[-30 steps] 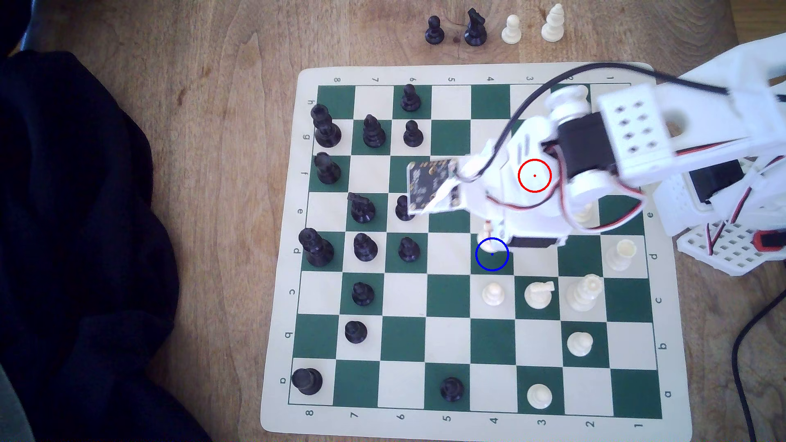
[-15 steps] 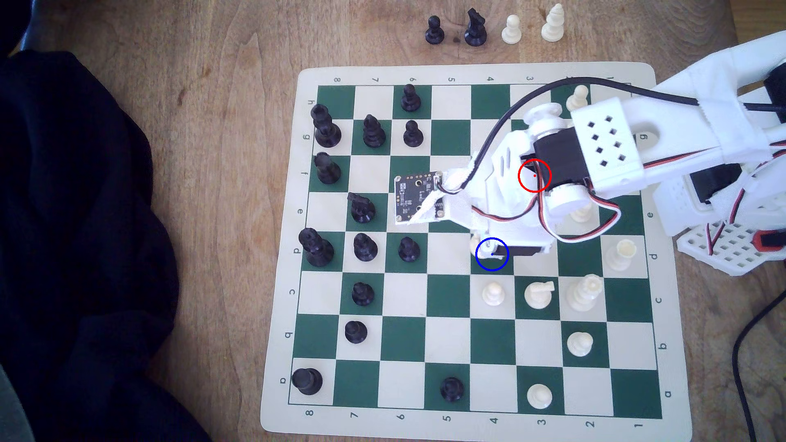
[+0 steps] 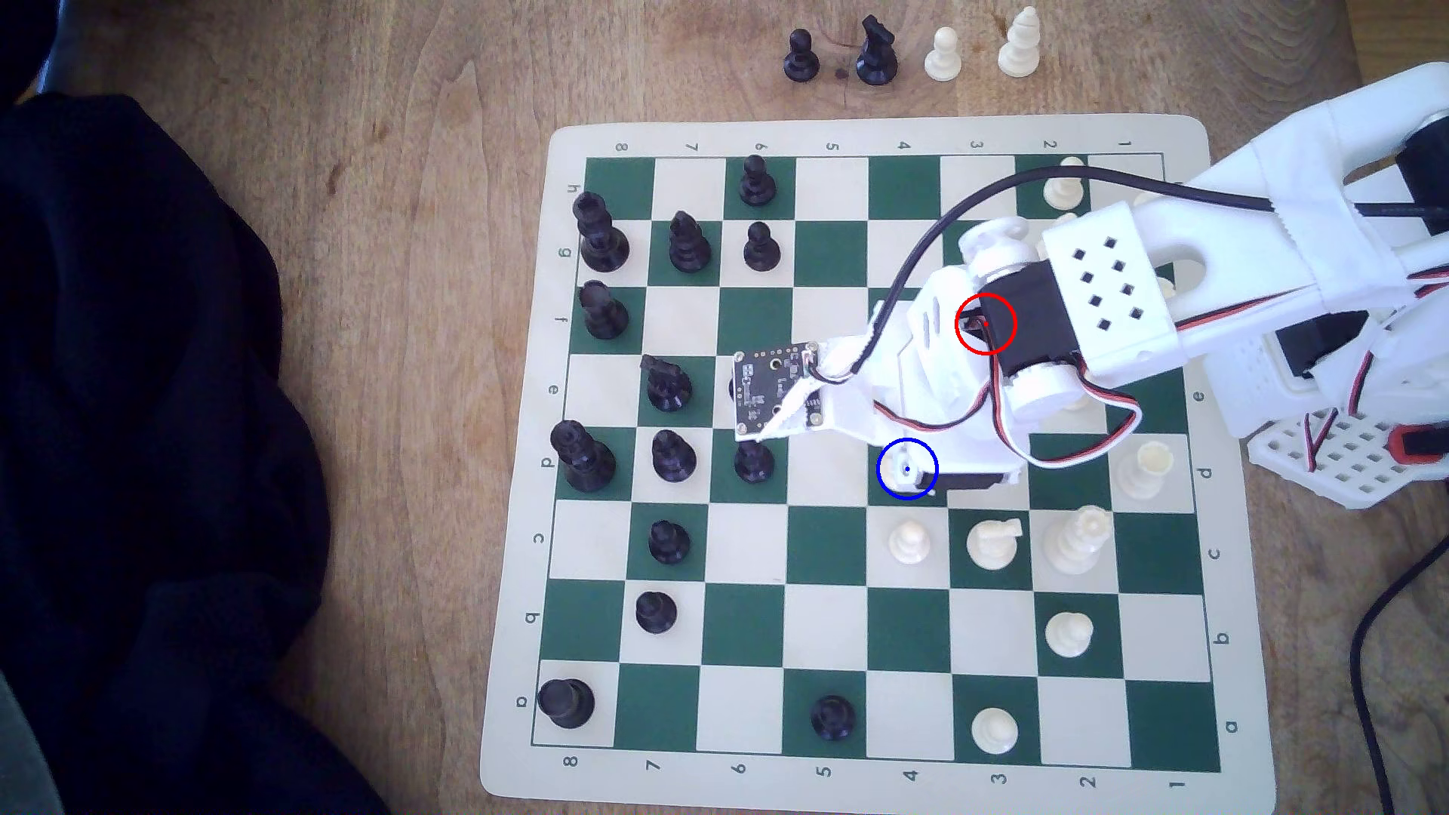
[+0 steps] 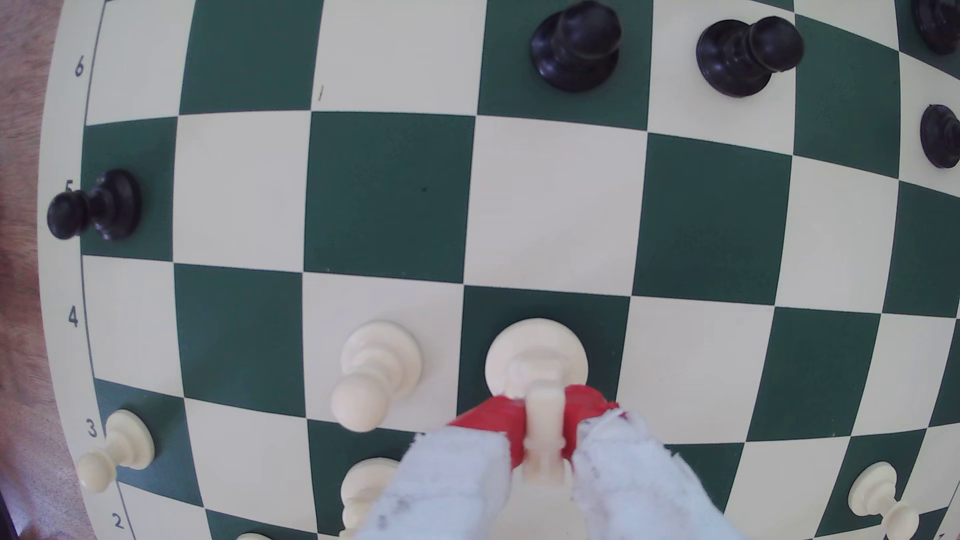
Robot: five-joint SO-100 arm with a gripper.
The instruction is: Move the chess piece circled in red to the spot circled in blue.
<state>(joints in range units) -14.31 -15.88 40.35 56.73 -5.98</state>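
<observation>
Board (image 3: 862, 133): 1.
Black pieces (image 3: 669, 541) on board: 13 clear to see; arm (image 3: 1098, 266) hides part of board.
White pieces (image 3: 1068, 633) on board: 8 clear to see, knight (image 4: 537, 353) among them; 1 more half hidden under arm.
On tabletop (image 3: 392, 235) past board: 2 black, 2 white.
Red ring (image 3: 985, 294): 1.
Blue ring (image 3: 907, 498): 1.
Arm: 1.
Fingers (image 4: 452, 483): 2.
Dark cloth (image 3: 141, 392): 1.

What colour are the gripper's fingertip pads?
Red, on the gripper clamping the cream chess piece; clearest in the wrist view.
</observation>
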